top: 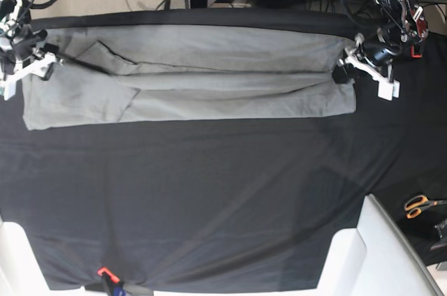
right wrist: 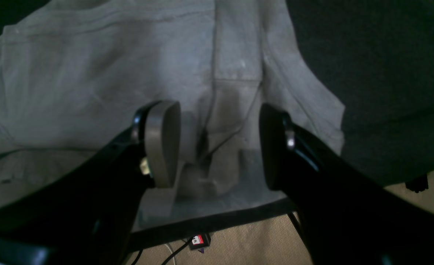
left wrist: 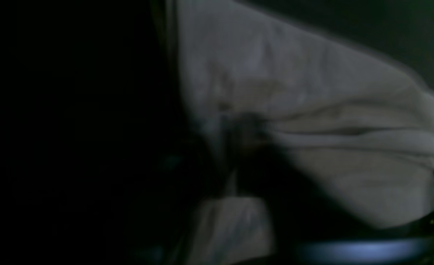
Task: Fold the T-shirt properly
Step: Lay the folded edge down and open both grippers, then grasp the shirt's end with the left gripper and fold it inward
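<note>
**Partly folded, both ends attended**

Already the T-shirt (top: 188,79) lies as a long grey band across the far part of the black-covered table (top: 209,191), its long sides apparently turned in toward the middle. By the look of it, the lengthwise folds are made and the crosswise folds, which would bring it to a compact rectangle, are left.

At the left of the base view, the right claw (top: 31,65) hovers above the shirt's end by the sleeve. Its wrist view shows the jaws parted, straddling a rumpled seam of cloth without pinching it; it is released, holding nothing.

At the right of the base view, the left claw (top: 347,70) reaches down to the opposite end of the shirt. Its own wrist view is dark and blurred, with creases of cloth gathering toward the dark fingers; whether the jaws are clenched on the fabric cannot be told.

Scissors (top: 419,205) lie off at the right edge.
</note>
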Action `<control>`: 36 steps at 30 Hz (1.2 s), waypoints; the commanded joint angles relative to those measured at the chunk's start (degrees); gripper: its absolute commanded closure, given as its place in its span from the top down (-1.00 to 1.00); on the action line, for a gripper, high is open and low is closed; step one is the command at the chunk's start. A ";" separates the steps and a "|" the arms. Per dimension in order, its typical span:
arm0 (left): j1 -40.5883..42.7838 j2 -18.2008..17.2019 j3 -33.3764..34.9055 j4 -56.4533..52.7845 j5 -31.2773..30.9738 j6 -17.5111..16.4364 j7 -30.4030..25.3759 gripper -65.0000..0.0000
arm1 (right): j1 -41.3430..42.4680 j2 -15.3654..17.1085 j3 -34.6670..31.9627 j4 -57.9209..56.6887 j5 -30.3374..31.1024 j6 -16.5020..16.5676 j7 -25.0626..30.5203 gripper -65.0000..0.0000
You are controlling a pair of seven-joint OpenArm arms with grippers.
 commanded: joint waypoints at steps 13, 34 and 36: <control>-1.20 -7.99 0.06 7.63 0.36 0.29 0.46 -1.00 | 0.09 0.67 0.26 0.63 0.32 0.06 0.98 -0.01; 13.22 -2.18 24.32 39.46 0.36 27.33 0.90 -1.00 | 0.35 0.67 -4.84 0.63 0.32 0.06 1.07 -0.01; 11.82 -2.10 28.45 39.37 0.36 29.61 0.99 -1.00 | 0.35 0.67 -4.57 0.63 0.32 0.06 1.07 -0.01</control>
